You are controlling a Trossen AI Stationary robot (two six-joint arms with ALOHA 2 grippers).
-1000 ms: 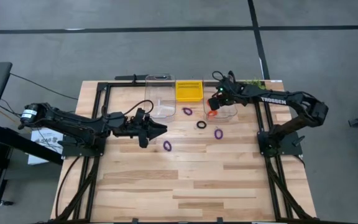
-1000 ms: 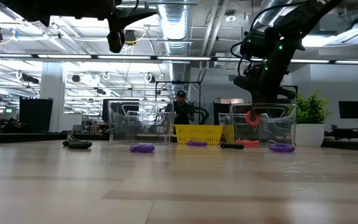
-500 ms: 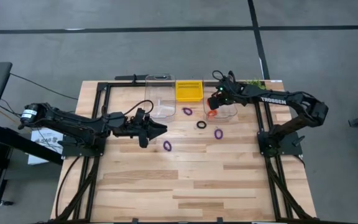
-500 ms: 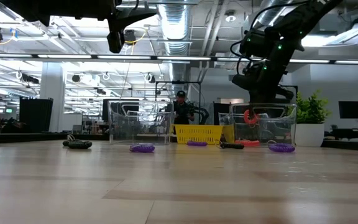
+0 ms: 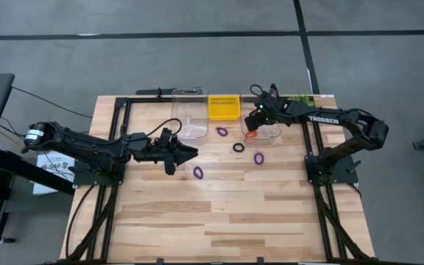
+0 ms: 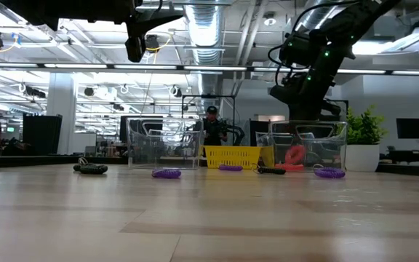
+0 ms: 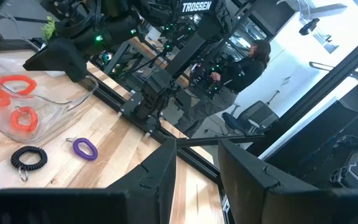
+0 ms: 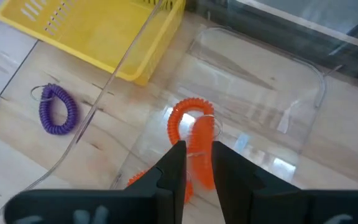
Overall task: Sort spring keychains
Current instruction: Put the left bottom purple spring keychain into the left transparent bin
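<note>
My right gripper hangs open over the right clear bin. An orange-red spring keychain is below it inside the bin, blurred in the right wrist view and clear of the fingers. Other orange-red keychains lie on the bin floor. Two purple keychains, a black one and another purple one lie on the table. My left gripper is open and empty, held above the table left of them.
A yellow basket stands at the far edge between the left clear bin and the right one. Another black keychain shows in the low view. A person stands in the room beyond the table.
The orange-red keychain that hung under my right gripper inside the right bin has dropped away from it toward the bin floor. My right gripper has stayed over the bin.
</note>
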